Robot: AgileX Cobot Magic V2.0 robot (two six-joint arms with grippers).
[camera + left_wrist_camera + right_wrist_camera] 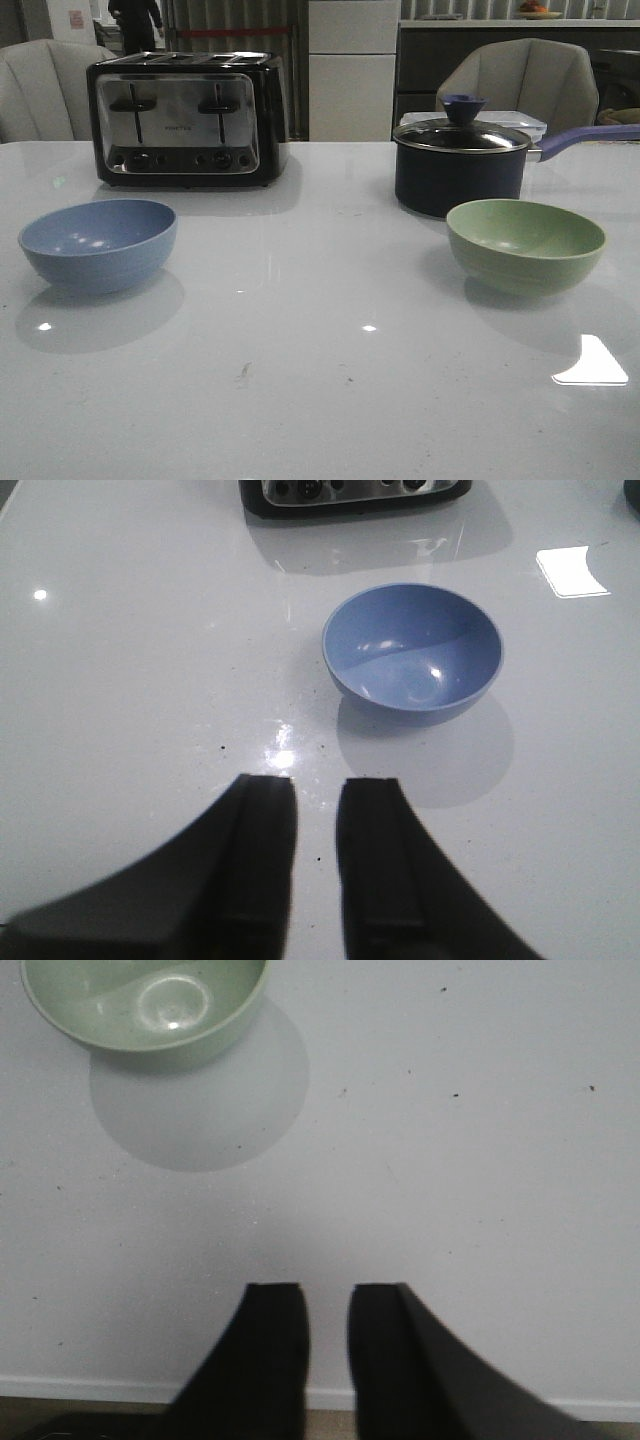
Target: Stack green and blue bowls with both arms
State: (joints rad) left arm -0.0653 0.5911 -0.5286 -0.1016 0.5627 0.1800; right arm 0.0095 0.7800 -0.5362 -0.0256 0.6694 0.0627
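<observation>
Blue bowl (98,243): set left on the surface (320,380), ungrasped.
Green bowl (525,243): set right, just before the saucepan (460,165).
Left gripper (318,820): slightly parted, empty.
Right gripper (328,1330): slightly parted, empty.
Risk: a smooth rim could be tipped or slid by a shallow pinch.

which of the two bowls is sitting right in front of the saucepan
The green bowl, on the table's right side just in front of the dark lidded saucepan. The blue bowl sits far left, in front of the toaster.

Each claw, left (318,865) and right (328,1355), shows two plain matte black fingers, broad-based, tapering to squared tips.
</observation>
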